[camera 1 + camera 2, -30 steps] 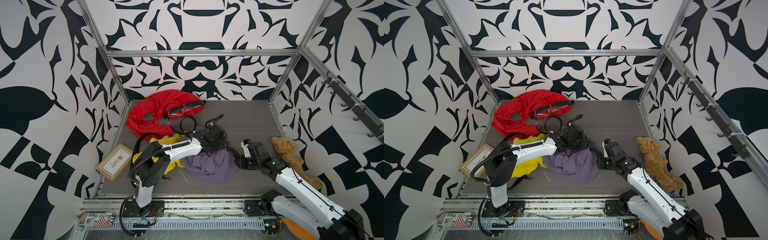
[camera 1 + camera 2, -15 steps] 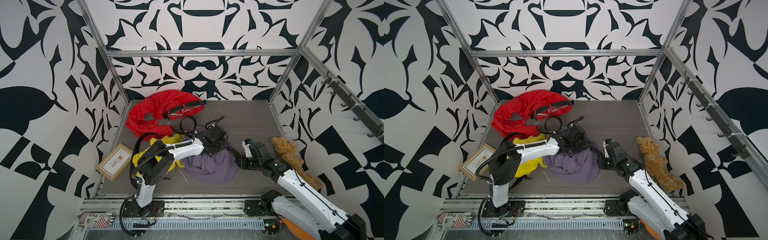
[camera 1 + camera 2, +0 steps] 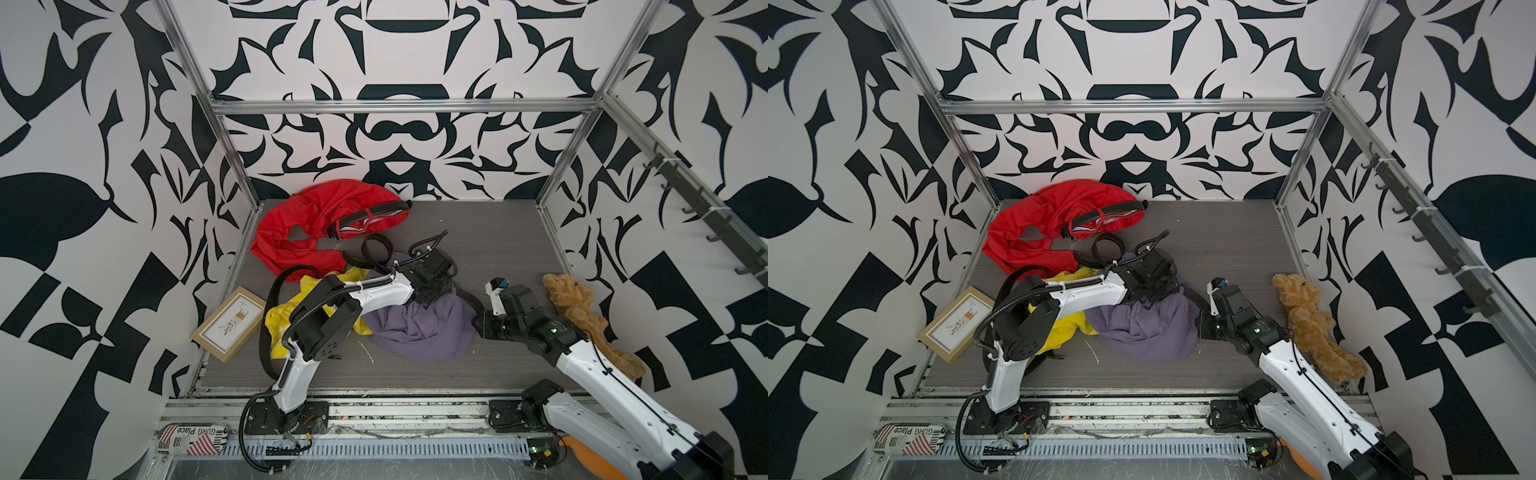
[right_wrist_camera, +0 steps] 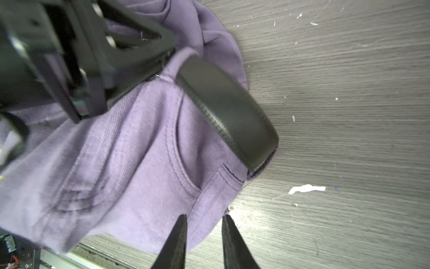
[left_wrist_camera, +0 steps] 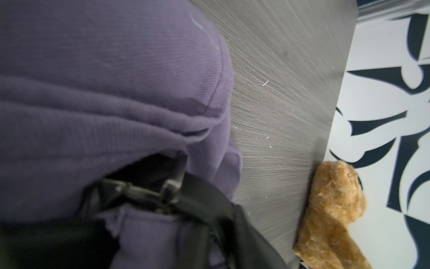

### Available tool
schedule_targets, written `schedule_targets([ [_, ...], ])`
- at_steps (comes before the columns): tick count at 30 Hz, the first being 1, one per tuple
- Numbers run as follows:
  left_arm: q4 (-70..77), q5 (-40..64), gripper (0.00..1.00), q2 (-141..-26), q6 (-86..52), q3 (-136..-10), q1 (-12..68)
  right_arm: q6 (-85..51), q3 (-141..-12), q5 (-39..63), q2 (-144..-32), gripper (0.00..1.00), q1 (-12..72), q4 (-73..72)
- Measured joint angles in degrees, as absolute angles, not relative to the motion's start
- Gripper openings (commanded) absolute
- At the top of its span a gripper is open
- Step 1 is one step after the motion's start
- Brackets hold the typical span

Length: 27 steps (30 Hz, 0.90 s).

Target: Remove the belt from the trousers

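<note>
Purple trousers (image 3: 419, 332) (image 3: 1142, 328) lie crumpled mid-table. A black belt (image 4: 228, 111) runs through the waistband loops and bulges out at the trousers' right edge (image 3: 471, 300). My left gripper (image 3: 434, 291) (image 3: 1154, 291) is pressed down on the waistband at the far side and is shut on the belt. The left wrist view shows the belt's buckle end (image 5: 204, 205) close up and blurred against the purple cloth (image 5: 116, 69). My right gripper (image 3: 478, 326) (image 4: 203, 221) hovers by the waistband at the trousers' right edge, open only a little, with the cloth's edge showing between its fingertips.
A red garment (image 3: 307, 224) lies at the back left with a black strap loop (image 3: 376, 249) beside it. A yellow cloth (image 3: 282, 324) and a framed picture (image 3: 228, 324) are at the left. A teddy bear (image 3: 582, 307) lies along the right wall.
My left gripper has closed on the belt at the waistband. The right arm has shifted only slightly at the trousers' right edge.
</note>
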State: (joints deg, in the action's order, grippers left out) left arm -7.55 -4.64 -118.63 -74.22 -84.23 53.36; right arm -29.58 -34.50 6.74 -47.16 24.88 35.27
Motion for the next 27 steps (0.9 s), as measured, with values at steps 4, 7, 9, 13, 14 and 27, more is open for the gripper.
schedule_targets([
  [4, -5.61, -5.15, 0.00, -118.08, -73.93, -82.76, 53.25, -29.52, -34.57, 5.93, -46.00, 0.47, 24.88, 35.81],
  [7, -5.30, -6.11, 0.00, -116.29, -72.69, -81.54, 53.28, -28.93, -34.74, 5.63, -44.95, 0.64, 24.88, 35.86],
  [9, -5.63, -7.14, 0.00, -114.17, -70.87, -80.97, 53.25, -27.94, -35.62, 5.91, -44.64, 0.69, 24.88, 35.83],
  [13, -5.89, -8.97, 0.00, -108.38, -65.87, -80.97, 53.25, -25.56, -38.74, 7.49, -44.56, 0.71, 24.88, 33.98],
  [14, -5.89, -9.34, 0.00, -106.87, -64.75, -80.97, 53.25, -25.12, -39.40, 7.90, -44.58, 0.71, 24.88, 33.34],
  [27, -3.77, -8.82, 0.00, -87.05, -50.00, -72.29, 52.93, -17.82, -44.25, 15.64, -45.41, 0.73, 24.80, 26.85],
])
